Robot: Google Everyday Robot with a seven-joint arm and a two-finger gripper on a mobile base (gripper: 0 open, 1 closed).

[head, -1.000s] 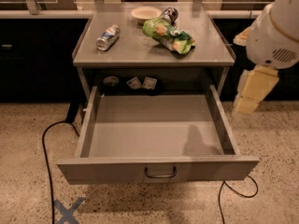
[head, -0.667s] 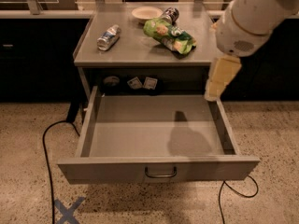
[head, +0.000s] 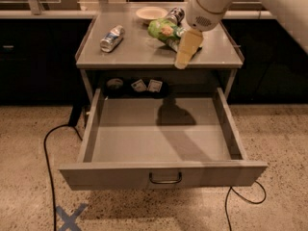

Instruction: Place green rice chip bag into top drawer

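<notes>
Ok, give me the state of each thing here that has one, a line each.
top drawer: pulled open.
green rice chip bag: lying on the tabletop, not in the drawer.
silver can: lying on its side.
bowl: upright.
tool: in the air just off the tabletop's front edge.

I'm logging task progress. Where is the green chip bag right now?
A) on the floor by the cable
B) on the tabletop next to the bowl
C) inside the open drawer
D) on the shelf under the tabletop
B: the green chip bag lies on the tabletop beside the bowl, the open drawer holds no bag, and the gripper hangs in the air just off the tabletop's front edge.
</notes>
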